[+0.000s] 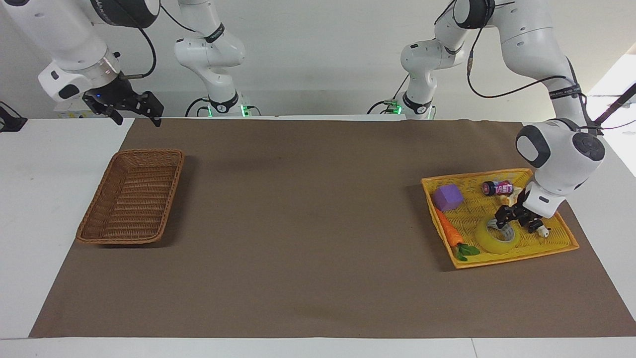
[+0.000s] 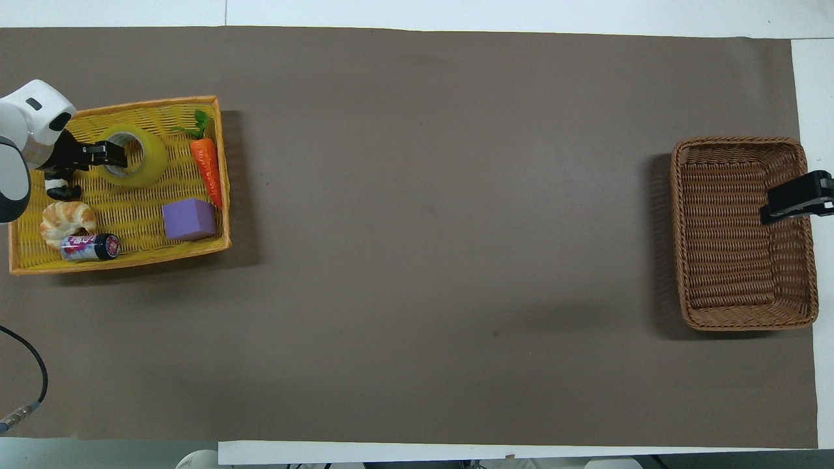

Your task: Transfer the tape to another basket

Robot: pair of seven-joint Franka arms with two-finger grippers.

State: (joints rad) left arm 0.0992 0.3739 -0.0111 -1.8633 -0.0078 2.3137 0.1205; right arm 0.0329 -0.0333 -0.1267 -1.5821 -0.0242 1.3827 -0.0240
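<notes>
Tape (image 1: 497, 238) lies in yellow tray (image 1: 556, 247) at the bench's left-arm end; left hand (image 1: 507, 222), fingers partly closed, straddles its rim, grip uncertain. Right hand (image 1: 133, 110) waits wide open above the basket (image 1: 130, 198).

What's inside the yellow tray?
In the yellow tray: the tape, a toy carrot, a purple block, a croissant, a small can. The left gripper partly hides the tape's hole and a black-and-white toy.

White rounded arms (image 1: 536, 40) – black joint caps, black cables.
</notes>
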